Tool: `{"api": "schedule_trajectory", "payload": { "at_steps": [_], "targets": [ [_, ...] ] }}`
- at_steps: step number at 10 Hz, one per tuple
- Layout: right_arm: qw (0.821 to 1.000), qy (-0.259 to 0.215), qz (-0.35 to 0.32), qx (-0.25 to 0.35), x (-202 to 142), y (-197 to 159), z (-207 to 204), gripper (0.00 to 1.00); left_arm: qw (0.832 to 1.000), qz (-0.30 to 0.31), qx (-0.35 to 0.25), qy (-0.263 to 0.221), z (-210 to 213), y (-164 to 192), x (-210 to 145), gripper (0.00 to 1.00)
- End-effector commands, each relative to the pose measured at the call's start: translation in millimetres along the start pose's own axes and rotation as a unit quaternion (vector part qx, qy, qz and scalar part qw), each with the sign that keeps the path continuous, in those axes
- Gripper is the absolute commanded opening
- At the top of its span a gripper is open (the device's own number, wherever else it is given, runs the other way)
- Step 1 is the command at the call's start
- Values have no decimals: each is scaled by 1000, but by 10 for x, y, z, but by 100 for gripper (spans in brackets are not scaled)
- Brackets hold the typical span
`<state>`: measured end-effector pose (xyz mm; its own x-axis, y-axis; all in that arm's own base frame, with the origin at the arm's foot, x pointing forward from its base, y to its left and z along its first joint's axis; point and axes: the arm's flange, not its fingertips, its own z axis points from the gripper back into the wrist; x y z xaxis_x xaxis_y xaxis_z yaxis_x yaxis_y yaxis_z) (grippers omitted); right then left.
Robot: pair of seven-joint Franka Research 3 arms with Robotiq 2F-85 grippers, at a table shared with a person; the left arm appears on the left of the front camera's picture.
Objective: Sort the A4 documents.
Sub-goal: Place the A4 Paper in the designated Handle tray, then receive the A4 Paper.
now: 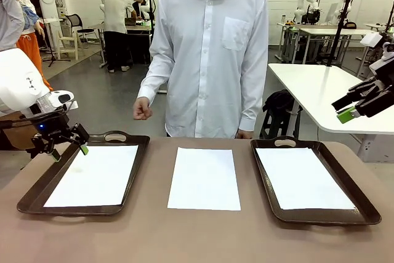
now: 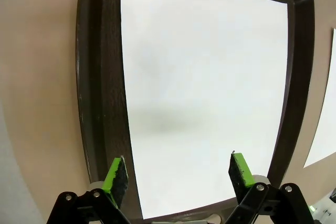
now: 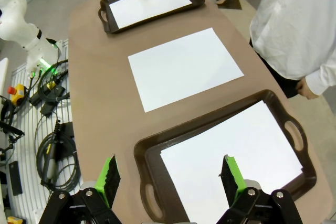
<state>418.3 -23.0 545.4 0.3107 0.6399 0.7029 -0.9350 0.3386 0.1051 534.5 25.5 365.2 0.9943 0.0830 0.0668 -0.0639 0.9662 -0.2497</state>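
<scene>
Matte brown tabletop (image 1: 197, 238); glossy rounded trays (image 1: 54, 177); flat white A4 documents (image 1: 204, 178).

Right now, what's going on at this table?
Nothing is held at the moment. The middle sheet lies on the bare table between two dark brown trays. The left tray holds the left sheet, and the right tray holds the right sheet. The left pincer hangs open above the left tray's far corner. The right pincer is open and raised off to the right. The person stands at the far side, touching none of the paper.
</scene>
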Motion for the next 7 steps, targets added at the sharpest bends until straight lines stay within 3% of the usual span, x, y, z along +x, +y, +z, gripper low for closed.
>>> {"api": "schedule_trajectory", "payload": {
  "at_steps": [1,7],
  "targets": [
    [1000,4,1,-2,4,1,-10,100,1000,-2,11,2,0,15,4,100],
    [1000,4,1,-2,4,1,-10,100,1000,-2,11,2,0,15,4,100]
  ]
}}
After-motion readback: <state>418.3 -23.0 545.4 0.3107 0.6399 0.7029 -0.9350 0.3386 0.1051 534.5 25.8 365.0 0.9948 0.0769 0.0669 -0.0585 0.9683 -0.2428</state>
